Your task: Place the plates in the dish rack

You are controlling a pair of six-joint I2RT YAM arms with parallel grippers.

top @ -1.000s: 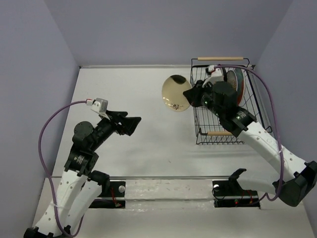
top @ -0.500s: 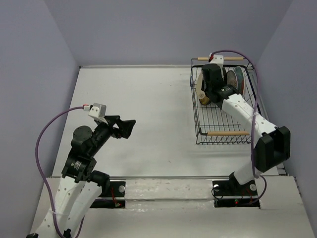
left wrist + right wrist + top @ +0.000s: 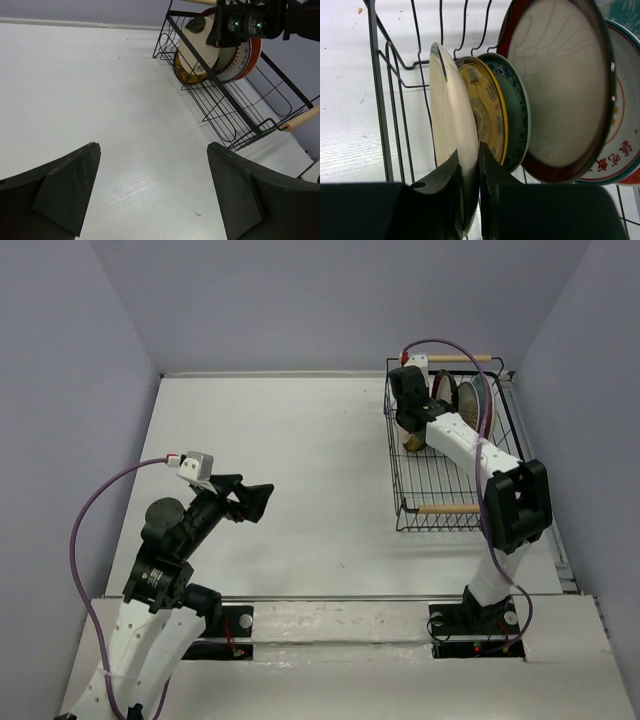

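I have wide room over the white tabletop point(image 3: 300, 440) between my left gripper point(image 3: 255, 498), its jaws spread, and the rectangular black wire dish rack point(image 3: 440, 485). The rack's near half shows only bare wire floor, bounded by the near light wooden rod handle point(image 3: 445, 508). Its far half is crowded with a row of round plates point(image 3: 560, 85) on edge, packed side by side. My right gripper point(image 3: 470, 160) pinches the cream plate point(image 3: 447, 125) at the row's left end. Only a narrow gap separates that plate from the rack's left wire wall point(image 3: 380, 100), and the amber-yellow plate point(image 3: 487, 115) stands just beside it. My right arm point(image 3: 460, 440) lies over the rack's middle, barring entry from above.
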